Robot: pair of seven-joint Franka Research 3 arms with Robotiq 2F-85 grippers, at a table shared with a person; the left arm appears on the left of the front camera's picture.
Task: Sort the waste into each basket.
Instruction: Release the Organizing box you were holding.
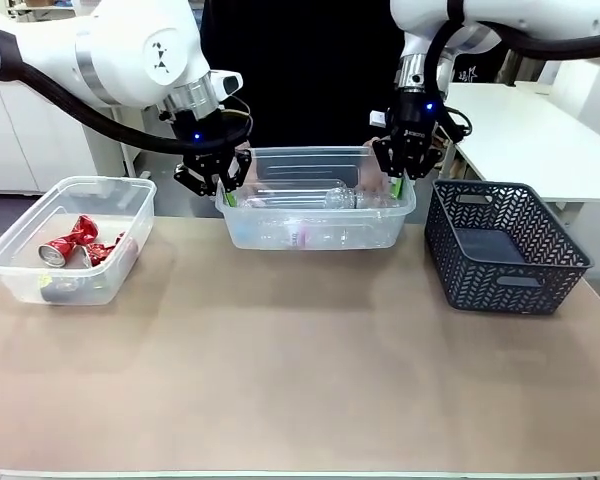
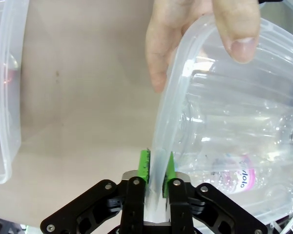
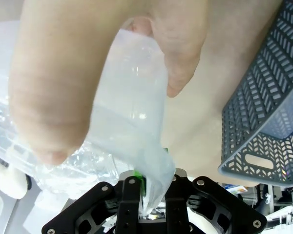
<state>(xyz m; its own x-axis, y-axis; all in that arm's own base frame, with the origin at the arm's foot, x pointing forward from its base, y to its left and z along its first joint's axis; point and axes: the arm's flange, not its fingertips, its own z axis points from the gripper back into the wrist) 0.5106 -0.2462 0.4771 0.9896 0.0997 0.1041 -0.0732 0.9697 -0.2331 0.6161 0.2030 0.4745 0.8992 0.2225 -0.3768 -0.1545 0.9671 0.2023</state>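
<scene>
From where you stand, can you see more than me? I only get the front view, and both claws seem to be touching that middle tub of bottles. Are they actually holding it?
Observer: Yes. In the left wrist view the left gripper has its green pads shut on the middle tub's rim.
Operator: And the other claw?
Observer: The right wrist view shows the right gripper pinching the tub's wall too.
Operator: Is anyone else touching it?
Observer: A person's hand grips the rim near the left gripper, thumb inside the tub; another hand holds it by the right gripper.
</scene>
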